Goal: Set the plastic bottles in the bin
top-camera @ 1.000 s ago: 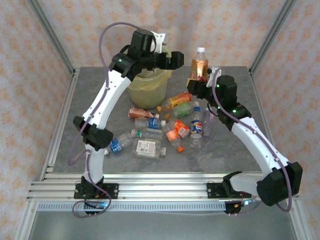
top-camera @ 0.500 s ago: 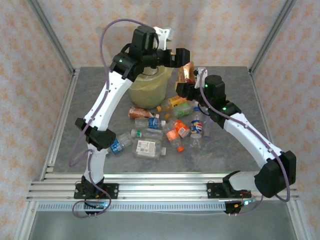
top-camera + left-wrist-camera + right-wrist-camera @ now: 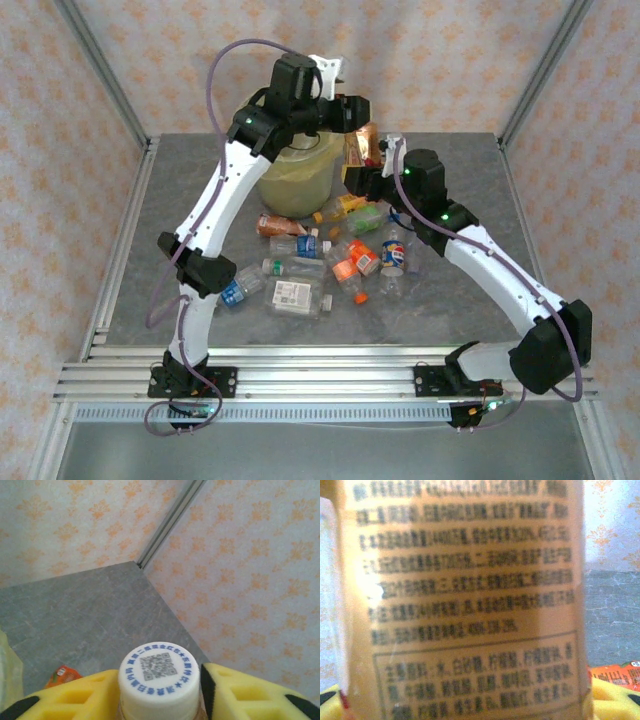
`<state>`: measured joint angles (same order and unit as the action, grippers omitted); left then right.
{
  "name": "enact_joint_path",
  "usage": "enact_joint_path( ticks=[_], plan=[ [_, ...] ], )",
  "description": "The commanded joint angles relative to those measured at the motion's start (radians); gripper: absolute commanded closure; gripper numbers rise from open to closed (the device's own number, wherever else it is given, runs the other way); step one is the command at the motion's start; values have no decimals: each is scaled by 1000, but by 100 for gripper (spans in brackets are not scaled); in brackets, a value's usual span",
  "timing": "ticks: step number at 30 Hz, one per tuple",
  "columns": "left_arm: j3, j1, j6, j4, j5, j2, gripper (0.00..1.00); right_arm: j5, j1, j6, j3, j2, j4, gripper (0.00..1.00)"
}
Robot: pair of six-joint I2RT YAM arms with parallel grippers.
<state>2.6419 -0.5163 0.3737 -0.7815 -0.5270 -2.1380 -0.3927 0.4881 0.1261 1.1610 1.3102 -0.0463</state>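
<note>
An orange-labelled plastic bottle (image 3: 357, 148) hangs in the air just right of the bin (image 3: 295, 175), a pale yellow-green bucket with a yellowish bag. My right gripper (image 3: 368, 172) is shut on its body; in the right wrist view the label (image 3: 465, 605) sits between the yellow fingers (image 3: 612, 700). My left gripper (image 3: 355, 112) reaches over the bin and is shut on the bottle's top. In the left wrist view the white cap (image 3: 159, 672) is pressed between the yellow pads (image 3: 75, 697). Several more plastic bottles (image 3: 340, 260) lie in a pile on the table.
The grey table (image 3: 450, 300) is walled by patterned panels with metal posts at the back corners (image 3: 170, 522). The bottle pile lies between both arms, in front of the bin. An orange-labelled bottle (image 3: 62, 675) lies below the left gripper.
My right arm has carried the bottle left toward the bin. My left gripper, open before, has closed on the bottle's cap.
</note>
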Motion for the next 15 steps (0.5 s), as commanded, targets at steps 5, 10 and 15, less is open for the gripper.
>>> enact_joint_path(
  ticks=[5, 10, 15],
  plan=[
    [23, -1, -26, -18, 24, 12, 87, 1, 7, -21, 67, 9, 38, 58],
    [20, 9, -38, 6, 45, 32, 100, 10, 6, -16, 75, 1, 21, 50],
    [21, 13, -68, 32, 58, 61, 100, 38, 6, -8, 83, -19, -9, 14]
  ],
)
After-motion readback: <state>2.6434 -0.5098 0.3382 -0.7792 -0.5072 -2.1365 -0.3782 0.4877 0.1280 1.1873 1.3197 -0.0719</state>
